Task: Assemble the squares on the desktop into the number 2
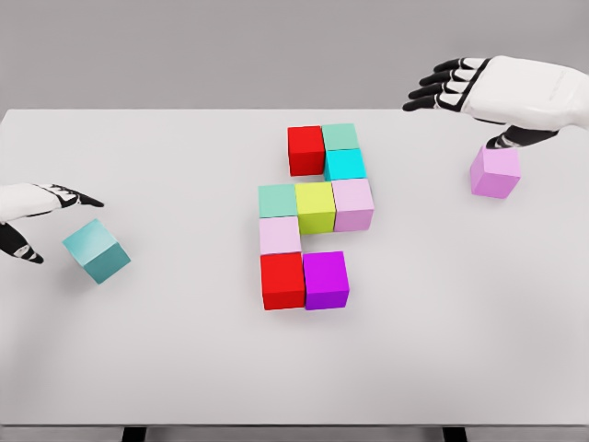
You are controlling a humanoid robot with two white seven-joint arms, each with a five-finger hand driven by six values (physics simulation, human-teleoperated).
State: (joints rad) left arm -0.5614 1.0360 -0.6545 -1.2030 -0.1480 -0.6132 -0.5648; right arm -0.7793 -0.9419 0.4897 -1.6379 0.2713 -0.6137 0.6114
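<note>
Cubes [313, 216] clustered mid-surface [184, 368], partial 2. Teal cube [96, 250] at 9 o'clock, just beside left robot hand [37, 216], fingers spread, empty. Pink cube [495, 171] at 2 o'clock under right robot hand [479, 97], open, empty.

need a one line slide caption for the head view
Nine colored cubes form a partial 2 on the white table; open left robot hand beside a teal cube, open right robot hand above a pink cube.
</note>
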